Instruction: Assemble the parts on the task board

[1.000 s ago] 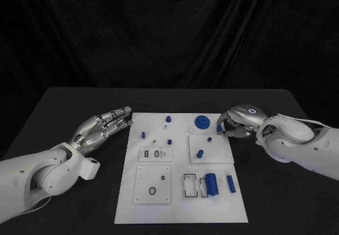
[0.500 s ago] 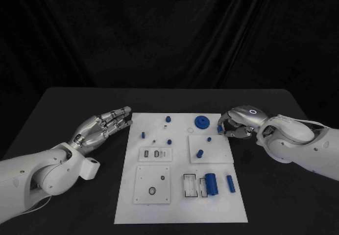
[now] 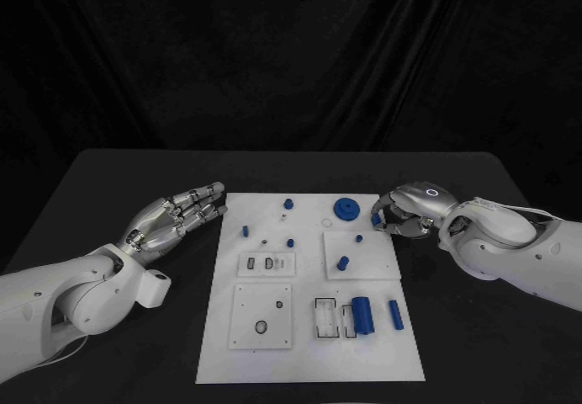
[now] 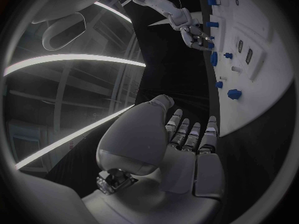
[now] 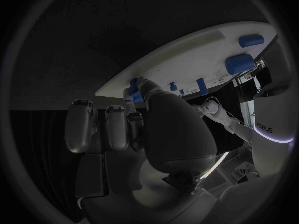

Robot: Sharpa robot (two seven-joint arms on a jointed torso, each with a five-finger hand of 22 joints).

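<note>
Little has moved since the earlier frames; both hands are kept where they were.

A small blue part point(image 3: 378, 220) is pinched by the right hand point(image 3: 406, 214) at the task board point(image 3: 309, 353) edge; judged light, stiff, best gripped at its sides; the left hand point(image 3: 177, 220) is held wide, empty, over the bench point(image 3: 109, 185).

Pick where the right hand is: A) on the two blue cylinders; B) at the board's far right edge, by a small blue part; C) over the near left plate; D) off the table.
B: the right hand sits at the board's far right edge, fingers curled by a small blue part.
</note>
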